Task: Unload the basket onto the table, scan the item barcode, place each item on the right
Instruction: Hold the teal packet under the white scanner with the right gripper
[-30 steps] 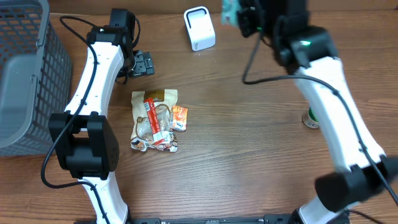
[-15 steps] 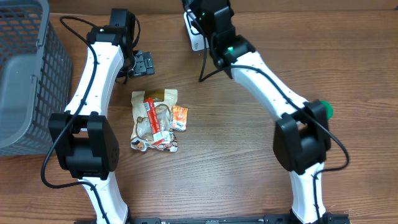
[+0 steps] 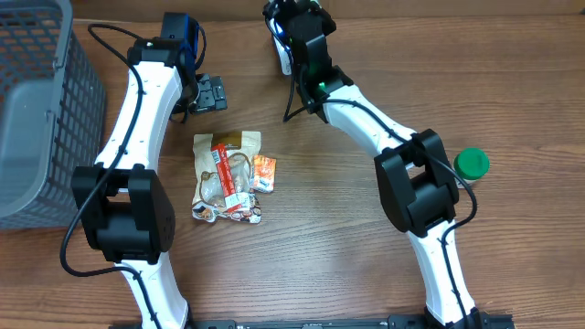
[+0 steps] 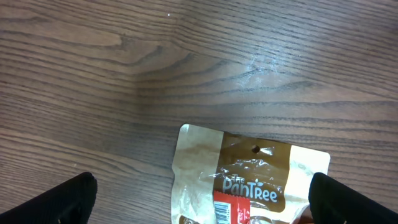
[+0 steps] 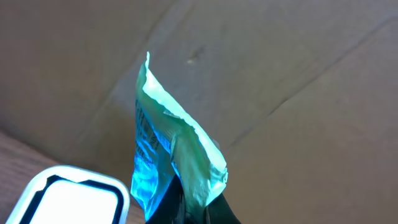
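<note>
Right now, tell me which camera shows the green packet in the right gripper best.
Right wrist view: the green packet stands mid-frame, pinched by the right gripper near the white scanner. Overhead, the right arm mostly hides it. The left wrist view shows none of it.

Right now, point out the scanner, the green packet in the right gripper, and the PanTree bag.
scanner [image 5: 73,198]: right wrist view, its pale front face.
green packet [image 5: 168,146]: right wrist view, middle of the crinkled film.
PanTree bag [image 4: 249,180]: left wrist view, brown top panel above the logo.
</note>
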Tool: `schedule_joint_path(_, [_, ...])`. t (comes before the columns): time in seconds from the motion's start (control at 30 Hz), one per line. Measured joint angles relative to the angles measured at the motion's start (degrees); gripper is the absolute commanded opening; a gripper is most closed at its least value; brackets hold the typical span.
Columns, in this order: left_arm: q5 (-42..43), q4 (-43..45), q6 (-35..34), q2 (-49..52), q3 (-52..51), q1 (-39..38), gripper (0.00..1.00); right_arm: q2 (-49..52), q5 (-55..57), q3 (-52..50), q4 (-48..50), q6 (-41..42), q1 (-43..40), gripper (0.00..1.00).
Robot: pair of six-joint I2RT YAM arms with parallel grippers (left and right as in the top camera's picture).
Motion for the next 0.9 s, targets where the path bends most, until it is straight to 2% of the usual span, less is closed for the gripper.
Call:
schedule_joint_path(0.27, [0.0, 0.0, 0.0, 0.0, 0.0, -0.2, 1.0, 1.4, 1.0, 0.0, 4.1, 1.2, 0.0, 0.04])
schedule_joint_path(0.43, [0.0, 0.0, 0.0, 0.0, 0.0, -0.3, 1.0, 2.5, 1.2, 0.0, 4.3, 5.6, 0.0, 0.04])
schedule_joint_path(0.63, [0.0, 0.0, 0.0, 0.0, 0.0, -0.3, 1.0, 3.7, 1.2, 0.0, 2.6, 11.7, 0.0, 0.04])
schedule_joint_path(0.9, [0.0, 0.0, 0.0, 0.0, 0.0, -0.3, 1.0, 3.7, 1.6, 0.0, -1.8, 13.6, 0.8, 0.04])
